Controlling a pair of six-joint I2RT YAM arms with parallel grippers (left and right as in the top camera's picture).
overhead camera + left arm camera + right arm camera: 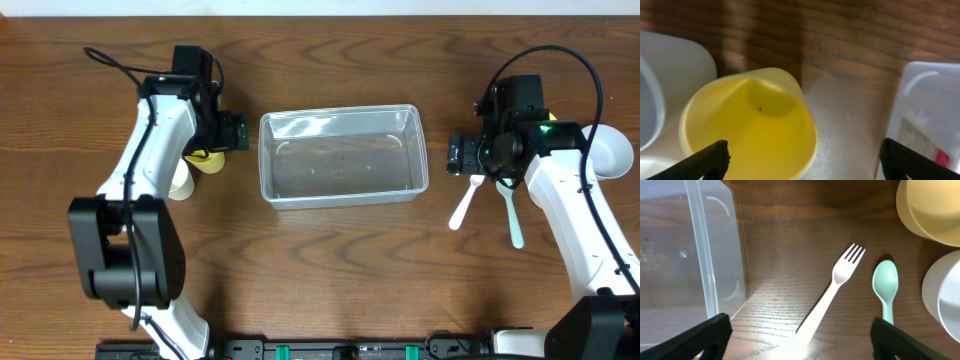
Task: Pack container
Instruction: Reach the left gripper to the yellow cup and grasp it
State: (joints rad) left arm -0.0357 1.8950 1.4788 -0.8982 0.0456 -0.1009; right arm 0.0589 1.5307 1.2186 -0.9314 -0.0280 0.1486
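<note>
- Two fingers of the left gripper (pixel 802 160) stand wide apart, gripping nothing; a yellow cup (pixel 750 125), perhaps tipped sideways, fills the lower left of its view.
- Right gripper (pixel 797 337), equally wide and empty-handed, hangs above fork (pixel 832 287) and spoon (pixel 885 282).
- Container (pixel 264 160) sits at the overhead's centre.

Even overhead light; glare on the container (pixel 343 157); left wrist close-up soft, perhaps out of focus.

Clear glossy plastic container (pixel 343 160) on grained wood table (pixel 330 270); matt plastic fork (pixel 828 296) and spoon (pixel 885 282).
</note>
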